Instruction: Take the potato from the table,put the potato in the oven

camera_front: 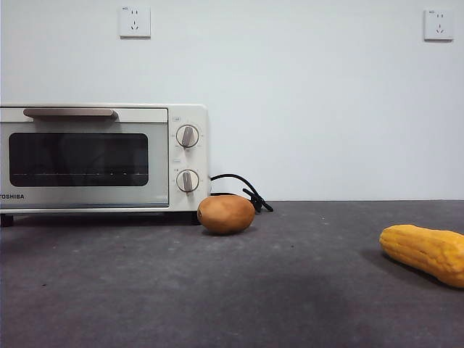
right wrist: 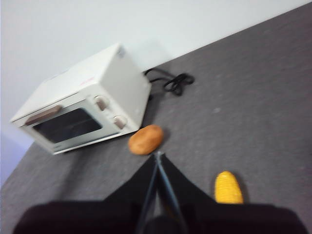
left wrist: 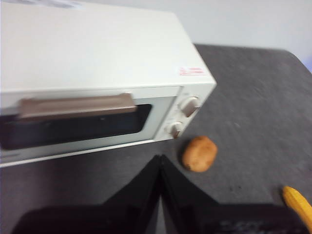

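1. Since the potato (camera_front: 225,214) sits on the table (camera_front: 232,290) beside the oven (camera_front: 101,156), nothing's done yet.
2. Left gripper (left wrist: 160,161) & right gripper (right wrist: 158,157): jaws together, empty, both above the table, potato just ahead.
3. Left to do: open door, grab, load.

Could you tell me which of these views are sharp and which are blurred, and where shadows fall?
Front view: sharp, evenly lit; the potato and corn cast soft shadows on the table. Left wrist view: blurred, the oven edges smeared, the left gripper dark. Right wrist view: also soft; the right gripper is a black shape without detail.
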Controlling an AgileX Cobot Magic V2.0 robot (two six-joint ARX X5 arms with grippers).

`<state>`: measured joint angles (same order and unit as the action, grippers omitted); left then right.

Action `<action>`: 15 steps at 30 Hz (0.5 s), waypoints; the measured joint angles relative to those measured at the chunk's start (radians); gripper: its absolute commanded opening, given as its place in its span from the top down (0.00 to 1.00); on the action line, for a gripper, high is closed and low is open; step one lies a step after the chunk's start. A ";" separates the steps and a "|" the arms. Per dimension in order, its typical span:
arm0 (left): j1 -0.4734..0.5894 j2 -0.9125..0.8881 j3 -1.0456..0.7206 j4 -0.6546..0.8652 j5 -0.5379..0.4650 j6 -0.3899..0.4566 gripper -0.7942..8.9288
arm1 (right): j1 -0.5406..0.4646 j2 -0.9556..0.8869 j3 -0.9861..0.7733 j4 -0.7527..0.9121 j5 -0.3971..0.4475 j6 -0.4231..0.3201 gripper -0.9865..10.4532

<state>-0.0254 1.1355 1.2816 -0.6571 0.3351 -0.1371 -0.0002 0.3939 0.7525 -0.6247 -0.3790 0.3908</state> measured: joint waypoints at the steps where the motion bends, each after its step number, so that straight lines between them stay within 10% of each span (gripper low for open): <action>1: 0.000 0.033 0.022 -0.001 0.013 0.007 0.92 | 0.000 0.025 0.017 -0.003 -0.006 0.000 0.91; 7: 0.019 0.169 0.060 0.007 0.058 0.030 0.92 | 0.000 0.154 0.108 -0.116 -0.073 -0.008 0.91; 15: 0.192 0.320 0.061 0.127 0.371 -0.038 0.92 | 0.000 0.272 0.177 -0.200 -0.232 -0.121 0.91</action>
<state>0.1661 1.4551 1.3422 -0.5301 0.7063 -0.1753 -0.0002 0.6662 0.9291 -0.8242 -0.6106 0.2703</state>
